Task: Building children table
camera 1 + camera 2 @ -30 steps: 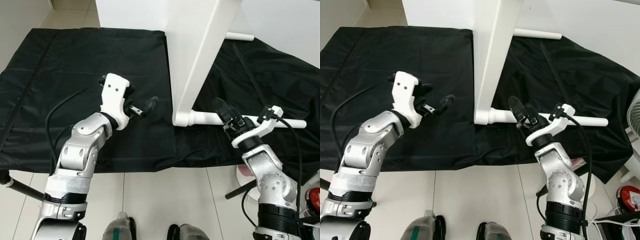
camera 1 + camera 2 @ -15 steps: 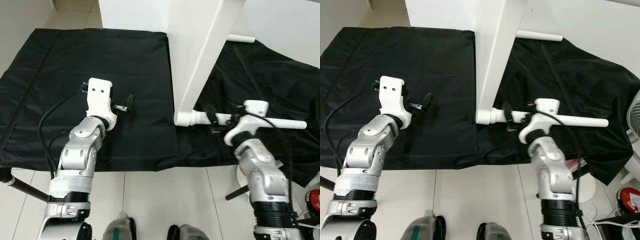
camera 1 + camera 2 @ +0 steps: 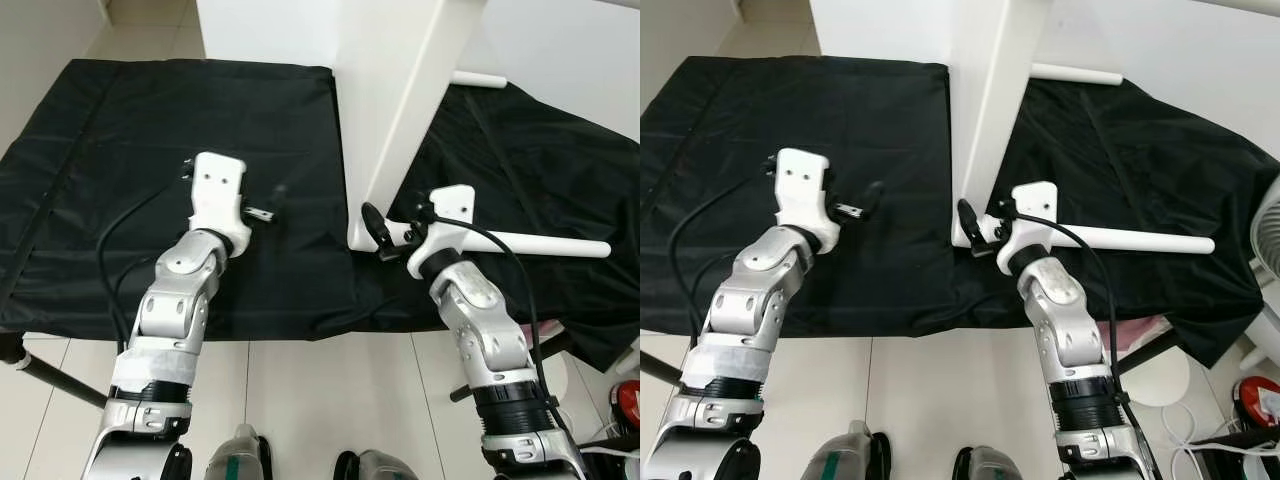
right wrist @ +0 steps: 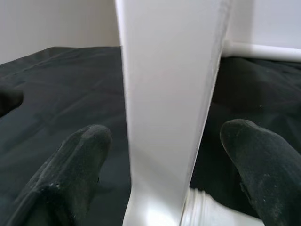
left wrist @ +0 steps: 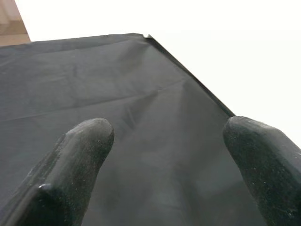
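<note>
My right claw (image 3: 378,232) has swung in from the leg's far stretch to its joint; my left claw (image 5: 160,165) has edged toward the panel.

Nearest, my right claw's matte fingers stand apart, straddling the smooth white panel (image 4: 164,94) edge where the round white leg (image 3: 520,241) screws in; the leg's long axis runs away to my right. My left claw, fingers apart, hovers over wrinkled black cloth (image 3: 150,130). Beyond lies another white leg (image 3: 480,77).
</note>
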### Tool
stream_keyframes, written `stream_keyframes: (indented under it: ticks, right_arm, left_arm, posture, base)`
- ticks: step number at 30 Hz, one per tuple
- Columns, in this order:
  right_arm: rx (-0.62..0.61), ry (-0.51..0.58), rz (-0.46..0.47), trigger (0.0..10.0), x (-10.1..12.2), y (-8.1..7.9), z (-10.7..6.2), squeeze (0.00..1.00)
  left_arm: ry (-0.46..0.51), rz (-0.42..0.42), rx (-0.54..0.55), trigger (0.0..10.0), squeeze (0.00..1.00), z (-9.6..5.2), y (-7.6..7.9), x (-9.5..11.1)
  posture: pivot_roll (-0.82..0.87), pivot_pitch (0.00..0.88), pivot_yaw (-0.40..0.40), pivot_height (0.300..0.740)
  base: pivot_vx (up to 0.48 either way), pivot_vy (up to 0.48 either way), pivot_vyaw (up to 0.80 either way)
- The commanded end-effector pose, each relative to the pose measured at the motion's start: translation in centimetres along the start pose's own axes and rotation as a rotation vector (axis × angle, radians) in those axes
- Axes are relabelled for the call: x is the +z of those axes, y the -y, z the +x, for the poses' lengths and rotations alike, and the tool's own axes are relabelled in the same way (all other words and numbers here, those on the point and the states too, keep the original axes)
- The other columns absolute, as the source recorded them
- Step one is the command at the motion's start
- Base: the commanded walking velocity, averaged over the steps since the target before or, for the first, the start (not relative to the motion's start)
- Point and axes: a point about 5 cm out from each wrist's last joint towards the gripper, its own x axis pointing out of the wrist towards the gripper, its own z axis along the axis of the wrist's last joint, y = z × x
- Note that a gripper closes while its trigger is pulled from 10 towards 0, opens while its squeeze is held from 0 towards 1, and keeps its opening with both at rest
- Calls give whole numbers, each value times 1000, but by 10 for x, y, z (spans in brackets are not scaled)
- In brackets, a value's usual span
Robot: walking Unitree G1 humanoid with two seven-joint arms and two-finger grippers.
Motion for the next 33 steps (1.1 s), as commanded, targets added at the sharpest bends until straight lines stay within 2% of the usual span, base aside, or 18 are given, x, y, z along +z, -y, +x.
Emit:
stream_keyframes:
  ticks: [1, 12, 16, 19, 25, 30, 33]
  right_arm:
    - [-32, 5, -38, 10000, -1, -7, 16, 0]
    - [-176, 33, -32, 10000, 2, -20, 46, 0]
    - [-193, 35, -29, 10000, 2, -22, 51, 0]
    - [-282, 60, -34, 10000, 5, -23, 57, 0]
    - [-311, 59, -42, 10000, 3, -22, 57, 0]
    - [-366, 23, -30, 10000, -13, -21, 46, 0]
    - [-372, 17, -28, 10000, -15, -21, 45, 0]
  left_arm:
    - [-6, 14, 100, 10000, 0, 1, -4, -2]
    - [2, 26, 106, 10000, 0, -1, -5, -1]
    - [2, 31, 108, 10000, 0, -2, -5, -1]
    - [1, 39, 110, 10000, 0, -3, -6, -1]
    - [-1, 41, 110, 10000, 0, -4, -5, -2]
    - [-2, 45, 107, 10000, 0, -6, -4, -3]
    - [-2, 46, 105, 10000, 0, -6, -3, -3]
  posture:
    - [70, 27, -44, 740]
    - [99, 38, -51, 740]
    - [102, 41, -51, 740]
    - [108, 44, -54, 740]
    - [112, 37, -57, 740]
    - [122, 20, -62, 740]
    - [122, 20, -62, 740]
  base:
    - [0, 0, 0]
    - [0, 0, 0]
    - [0, 0, 0]
    - [0, 0, 0]
    - [0, 0, 0]
    - [0, 0, 0]
    - [0, 0, 0]
